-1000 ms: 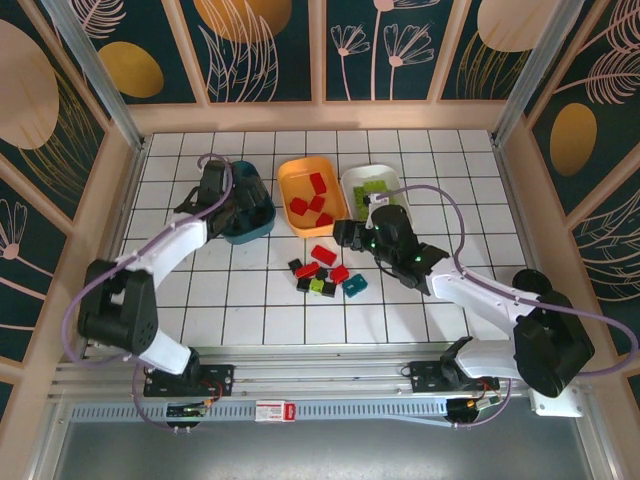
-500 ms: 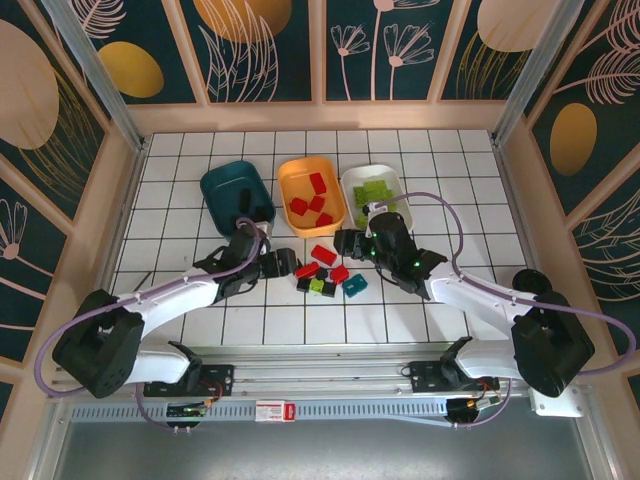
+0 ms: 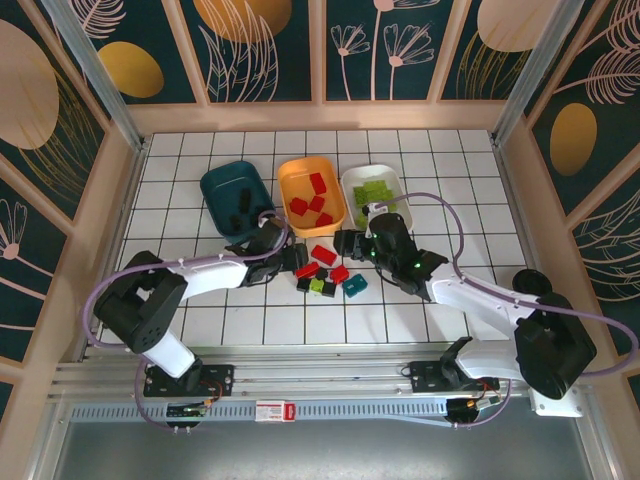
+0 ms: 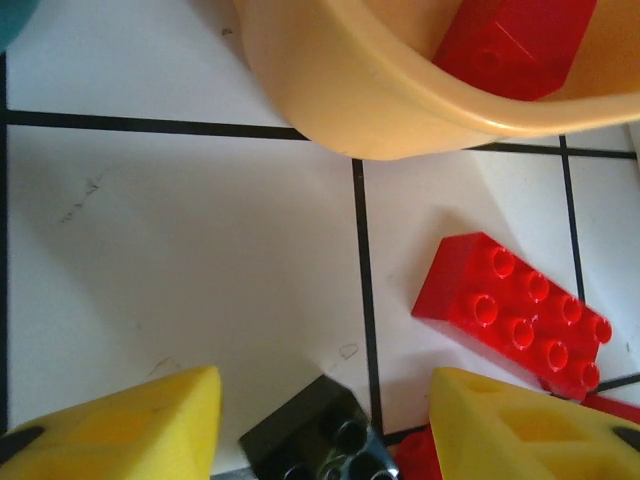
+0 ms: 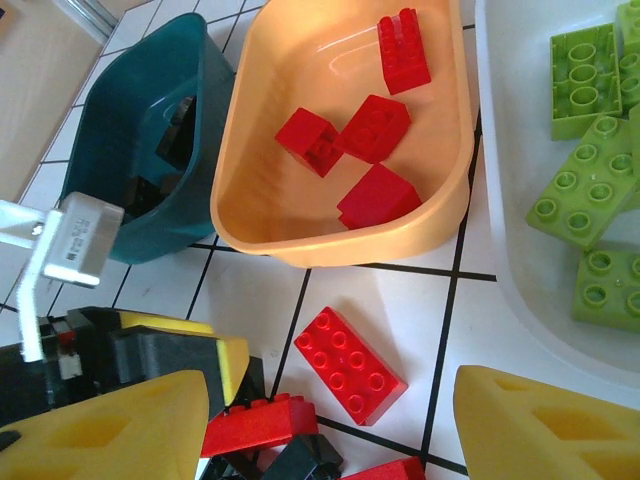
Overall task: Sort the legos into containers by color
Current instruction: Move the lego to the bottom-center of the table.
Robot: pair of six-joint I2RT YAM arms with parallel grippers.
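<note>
Well along: black studded bricks [image 5: 170, 130] sit in the dark teal plastic tub [image 3: 225, 168], red ones [image 5: 370, 128] in the orange tub [image 3: 300, 162], lime ones [image 5: 580, 190] in the white tub [image 3: 350, 185]. A mixed heap of bricks [image 3: 325, 275] waits on the tiled worktop [image 3: 450, 200]. The left jaws stand half-open astride a black brick [image 4: 320, 440], seemingly not yet pinching. The right jaws gape wide, empty, over a long red brick [image 5: 350, 365].

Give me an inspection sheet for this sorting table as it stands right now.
Surface: white tiled table, faint scuff marks.
Job's things: teal tub holds black, orange tub red, white tub green; loose legos piled mid-table.
Clutter: dark round object by the right arm, unclear.
Grippers: left gripper open, fingers either side of a black brick; right gripper open near the pile.
Cables: purple cables loop along both arms.
Surroundings: patterned wall panels.
</note>
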